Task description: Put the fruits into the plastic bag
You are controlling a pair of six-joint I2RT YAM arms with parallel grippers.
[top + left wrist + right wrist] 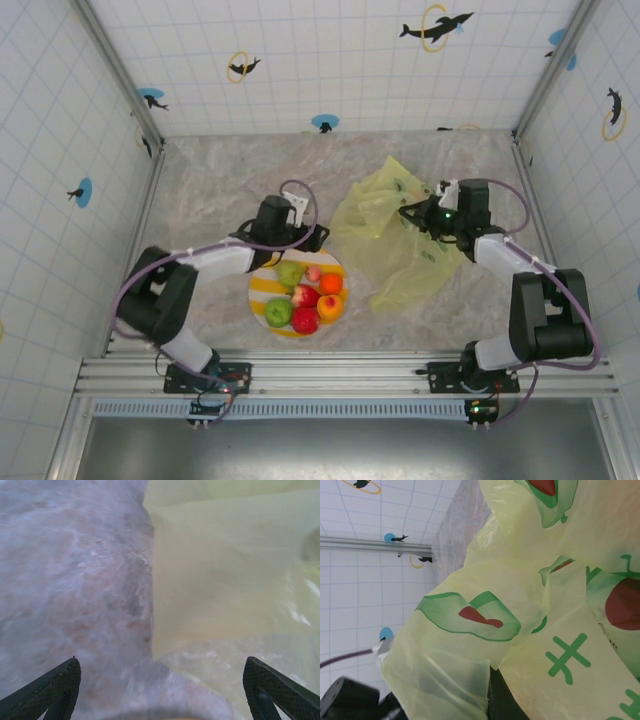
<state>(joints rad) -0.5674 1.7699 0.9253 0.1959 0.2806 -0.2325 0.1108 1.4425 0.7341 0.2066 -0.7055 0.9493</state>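
Top external view, starting at the left of the frame: the tiled left wall [60, 200] stands close beside the left arm [215, 260]. This arm bends rightward, so the left jaws hang over the desk [220, 180] just above the upper rim of the striped plate [260, 285] at lower centre. The fruits [305, 296] lie bunched on that plate, seven in all: two green, two red, orange ones and a small pinkish one. None is in the plastic bag [385, 230], which lies crumpled just right of the plate's upper rim. The right jaws sit at the bag's upper right edge, on the end of the right arm [505, 252]; from above I cannot tell whether they are clamped on the film. Bare desk lies open across the upper part and the left of the frame. On the bag's right there is only a narrow strip of desk before the right wall [590, 180]. Left wrist view adds what the overhead cannot: the left jaws are wide apart with nothing between them, one mesh-faced finger [55, 692] in each lower corner. Marbled desk lies at left there, and the bag's straight edge runs down the middle. Right wrist view brings the film close, with its printed avocado halves and green crosses, draped over a dark finger [499, 700]; the gap of the jaws is hidden.
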